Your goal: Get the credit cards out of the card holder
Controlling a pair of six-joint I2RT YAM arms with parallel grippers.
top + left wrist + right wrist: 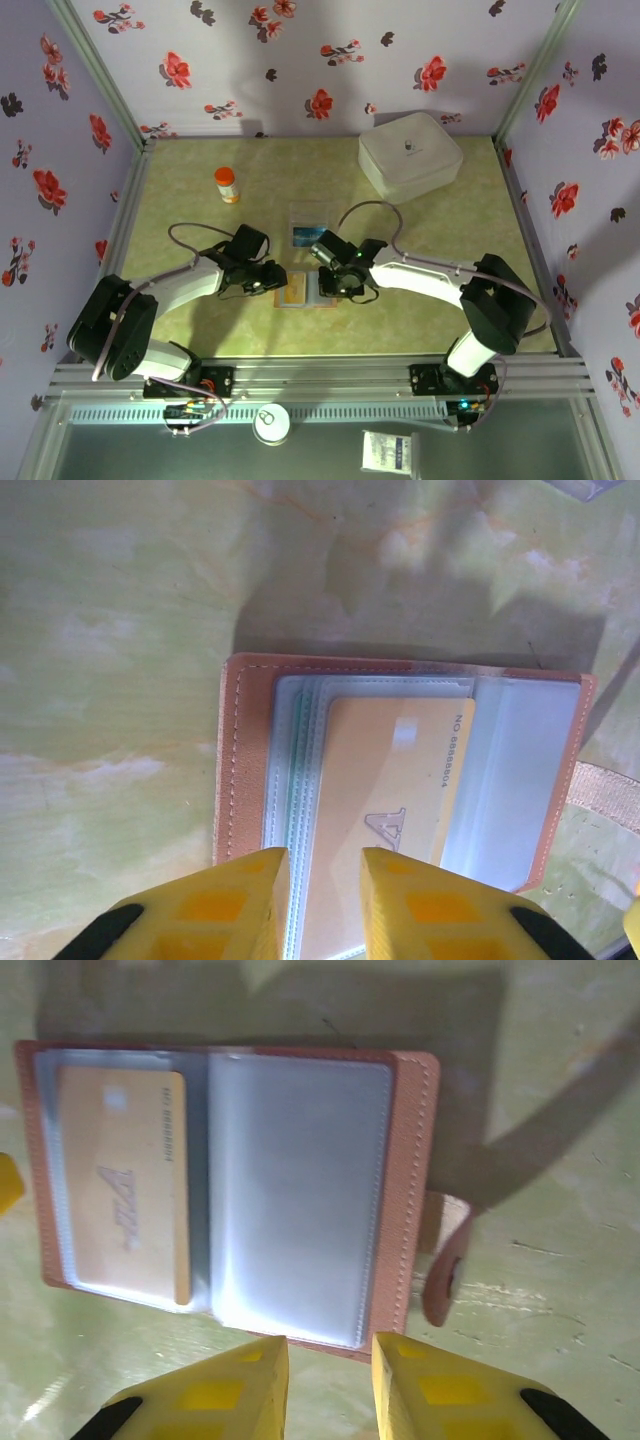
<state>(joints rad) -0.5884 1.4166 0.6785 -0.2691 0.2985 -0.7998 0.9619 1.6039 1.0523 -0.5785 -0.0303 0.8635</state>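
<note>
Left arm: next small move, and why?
Probably close the left gripper on the near end of the yellow card and draw it out. The card holder lies open flat, the card sits in a sleeve, its end shows in the narrow gap between the fingers, and the right gripper sits at the other flap's edge.

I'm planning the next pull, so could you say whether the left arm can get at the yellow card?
Probably yes: the card holder lies open, and the left gripper sits at the yellow card.
</note>
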